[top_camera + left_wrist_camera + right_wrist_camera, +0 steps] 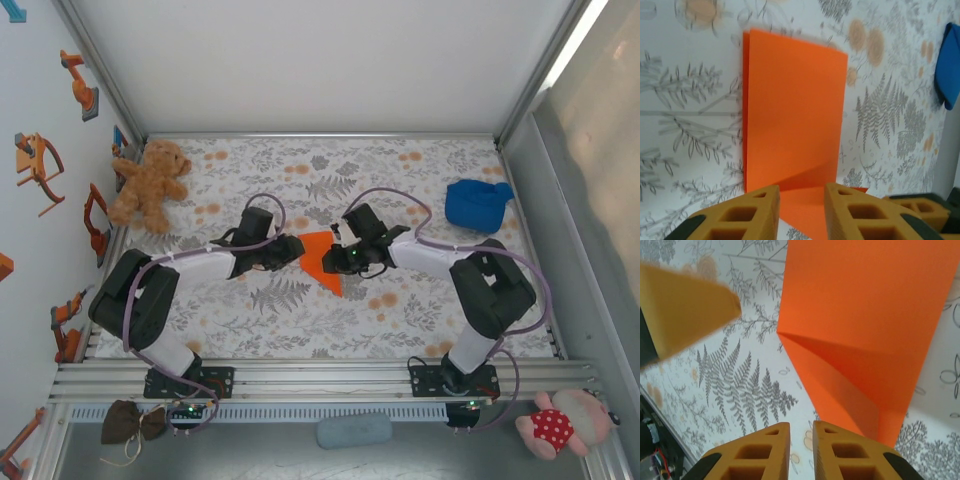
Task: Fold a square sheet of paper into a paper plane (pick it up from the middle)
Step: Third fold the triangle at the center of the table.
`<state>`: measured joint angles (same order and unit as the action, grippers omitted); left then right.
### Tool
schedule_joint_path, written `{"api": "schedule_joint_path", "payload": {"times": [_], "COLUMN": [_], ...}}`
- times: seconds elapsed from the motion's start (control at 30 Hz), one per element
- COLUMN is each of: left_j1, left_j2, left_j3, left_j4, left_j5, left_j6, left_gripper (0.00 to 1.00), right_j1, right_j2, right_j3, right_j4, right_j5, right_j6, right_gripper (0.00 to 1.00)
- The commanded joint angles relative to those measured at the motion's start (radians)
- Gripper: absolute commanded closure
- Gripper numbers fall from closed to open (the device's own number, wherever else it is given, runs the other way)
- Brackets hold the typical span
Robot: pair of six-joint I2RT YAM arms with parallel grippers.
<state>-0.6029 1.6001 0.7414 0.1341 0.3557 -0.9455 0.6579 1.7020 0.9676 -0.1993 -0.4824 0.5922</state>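
1. Bottom edge of the top view, outside the rails: a brown pouch (128, 421) at lower left, a grey-blue pad (354, 430) at centre, a pink doll (560, 420) at lower right.
2. Mid-frame on the floral worktop (420, 305): left hand (296, 250) and right hand (336, 257) facing each other, with the orange paper sheet (320, 262) lying between them. Partly folded, one point reaching toward the bottom of the frame.
3. Left wrist view: left hand at the bottom edge, yellow fingers (740, 215) parted and clamping nothing. Sheet flat on the worktop at frame centre, a doubled edge down its left side, its lower part visible through the gap.
4. Right wrist view: right hand at the bottom edge, fingers apart by a narrow slot, holding nothing, bare worktop in the gap. Sheet at upper right with a diagonal folded flap. A blurred yellow finger at upper left.
5. Farther up the top view: teddy bear (150, 185) at upper left, blue cloth lump (478, 203) at upper right, both well apart from the sheet.
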Motion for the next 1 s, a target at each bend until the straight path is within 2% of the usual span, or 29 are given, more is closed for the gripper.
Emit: {"api": "schedule_joint_path", "payload": {"times": [0.0, 0.3, 0.5, 0.7, 0.97], "left_j1": [-0.018, -0.031, -0.031, -0.030, -0.030], "left_j2": [-0.014, 0.037, 0.072, 0.092, 0.116], "left_j3": [-0.038, -0.045, -0.028, -0.014, -0.008], "left_j4": [0.022, 0.071, 0.101, 0.111, 0.111], "left_j5": [-0.012, 0.002, 0.021, 0.036, 0.040], "left_j6": [-0.088, -0.158, -0.177, -0.177, -0.185], "left_gripper": [0.64, 0.56, 0.56, 0.62, 0.60], "right_j1": [-0.016, -0.040, -0.046, -0.050, -0.053], "right_j2": [0.043, 0.109, 0.131, 0.144, 0.144], "right_j3": [0.038, 0.038, 0.027, 0.025, 0.023], "right_j4": [0.015, 0.010, 0.009, 0.010, 0.011], "right_j5": [0.039, 0.048, 0.047, 0.042, 0.038], "right_j6": [0.023, 0.022, 0.022, 0.019, 0.020], "right_gripper": [0.80, 0.79, 0.79, 0.79, 0.79]}}
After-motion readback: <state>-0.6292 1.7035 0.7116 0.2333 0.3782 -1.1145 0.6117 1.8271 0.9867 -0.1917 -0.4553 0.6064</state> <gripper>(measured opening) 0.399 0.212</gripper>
